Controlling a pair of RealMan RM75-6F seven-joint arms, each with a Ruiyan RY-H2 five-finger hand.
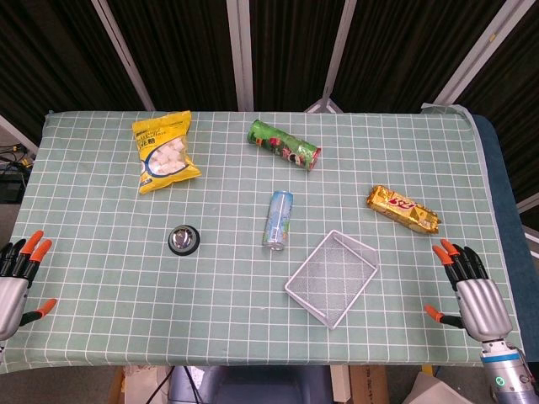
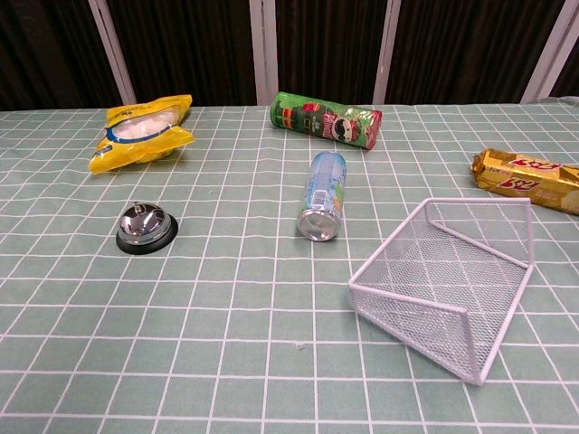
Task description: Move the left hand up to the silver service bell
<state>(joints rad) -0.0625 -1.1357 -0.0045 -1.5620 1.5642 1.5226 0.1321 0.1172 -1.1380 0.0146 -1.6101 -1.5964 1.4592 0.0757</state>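
- Left hand [image 1: 17, 278] at near left table edge, orange-tipped fingers spread, holding nothing; well apart from bell.
- Right hand [image 1: 472, 290] at near right edge, metallic back, fingers spread, holding nothing.
- White wire mesh basket [image 2: 470, 316], rectangular, near right of centre.
- Silver service bell [image 2: 146, 227], shiny dome on black round base, left of centre on green checked tablecloth [image 2: 226, 362].
- Pale blue drink can [image 2: 324, 195] lying on side; label unreadable.
- Gold glossy biscuit packet [image 2: 529, 178], red lettering, unreadable.
- Yellow crinkly bag [image 2: 140, 131] far left.
- Green Pringles tube [image 2: 326, 119] lying on side, farthest back.
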